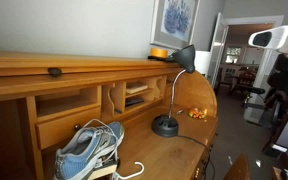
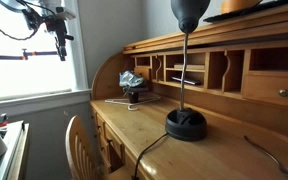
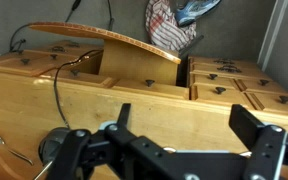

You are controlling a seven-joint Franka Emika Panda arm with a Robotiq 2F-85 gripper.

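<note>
My gripper (image 3: pixel 184 125) is open, with nothing between its black fingers (image 3: pixel 121 118). It hangs in the air by the front of a wooden roll-top desk (image 3: pixel 134 95), well away from everything on it. The arm shows at the frame edge in both exterior views (image 1: pixel 274 50) (image 2: pixel 54 30). A blue and grey sneaker (image 1: pixel 89 150) (image 2: pixel 134 82) lies on the desk's writing surface and shows at the top of the wrist view (image 3: pixel 174 20). A black gooseneck lamp (image 1: pixel 166 124) (image 2: pixel 185 124) stands on the desk between the sneaker and the arm.
The desk has open pigeonholes (image 1: pixel 134 95) and small drawers (image 3: pixel 224 75). A yellow bowl (image 1: pixel 160 52) rests on its top. A wooden chair (image 2: pixel 79 145) stands at the desk. A window (image 2: pixel 24 55) is behind the arm, and a doorway (image 1: pixel 239 55) opens beyond the desk.
</note>
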